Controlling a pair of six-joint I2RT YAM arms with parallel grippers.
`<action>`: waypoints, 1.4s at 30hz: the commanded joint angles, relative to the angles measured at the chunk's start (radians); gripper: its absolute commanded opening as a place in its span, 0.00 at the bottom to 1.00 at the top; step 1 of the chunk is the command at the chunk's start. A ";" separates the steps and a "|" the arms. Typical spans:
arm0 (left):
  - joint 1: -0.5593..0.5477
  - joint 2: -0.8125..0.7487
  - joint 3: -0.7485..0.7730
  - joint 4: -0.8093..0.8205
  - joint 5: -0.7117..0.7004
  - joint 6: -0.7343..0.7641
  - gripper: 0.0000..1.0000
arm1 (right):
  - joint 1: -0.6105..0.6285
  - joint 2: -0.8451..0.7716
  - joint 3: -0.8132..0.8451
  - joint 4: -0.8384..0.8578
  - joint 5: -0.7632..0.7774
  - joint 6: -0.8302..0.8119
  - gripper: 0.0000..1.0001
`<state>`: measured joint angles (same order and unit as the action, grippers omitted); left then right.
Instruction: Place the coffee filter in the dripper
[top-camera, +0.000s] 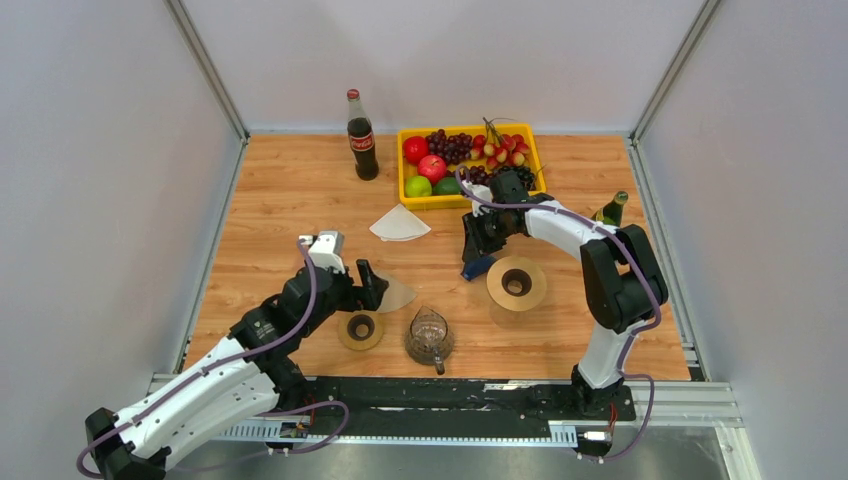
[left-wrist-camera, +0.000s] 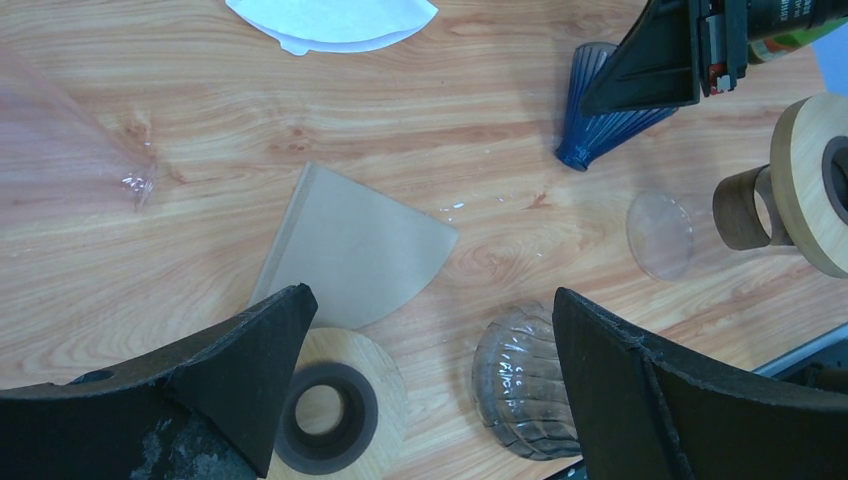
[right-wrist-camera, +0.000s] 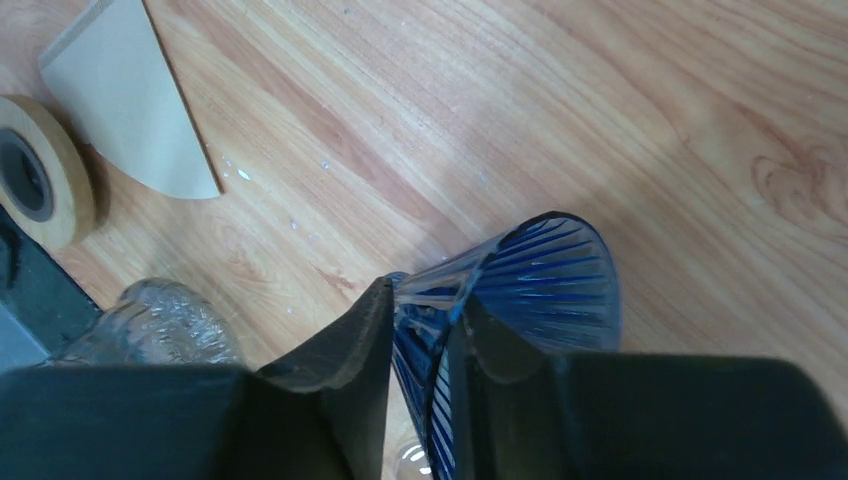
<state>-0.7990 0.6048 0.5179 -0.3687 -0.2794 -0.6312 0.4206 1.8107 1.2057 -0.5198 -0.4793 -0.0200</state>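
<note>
On tbl (top-camera: 300, 200): 2 filters (top-camera: 400, 224) (top-camera: 396, 294), 2 wood rings (top-camera: 345, 331) (top-camera: 537, 290).

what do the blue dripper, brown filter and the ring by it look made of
blue dripper: translucent ribbed glass or clear plastic, glossy; the look cannot settle which.
brown filter: matte unbleached paper, with a folded seam.
ring: pale wood, visible grain, dark inner collar.

Both arms wear smooth white shells over chunky black joints. A lilac cable (top-camera: 313, 285) trails along the left arm (top-camera: 200, 395), and another along the right arm (top-camera: 560, 225). The left gripper (left-wrist-camera: 432, 300) carries broad matte-black fingers (left-wrist-camera: 650, 400), one scuffed grey. The right gripper (right-wrist-camera: 428, 295) has matching black wedges.
</note>
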 joint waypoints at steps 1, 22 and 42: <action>-0.002 -0.017 -0.004 -0.006 -0.019 -0.017 1.00 | 0.013 -0.017 0.045 0.005 0.004 0.008 0.19; -0.003 -0.032 0.013 0.022 -0.001 0.001 1.00 | 0.278 -0.404 0.199 -0.275 0.588 0.013 0.00; -0.002 0.020 0.012 0.073 0.044 -0.010 1.00 | 0.282 -0.746 -0.001 -0.440 0.563 0.115 0.02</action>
<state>-0.7990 0.6067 0.5167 -0.3428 -0.2646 -0.6415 0.7033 1.0443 1.2324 -0.9470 0.0601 0.0647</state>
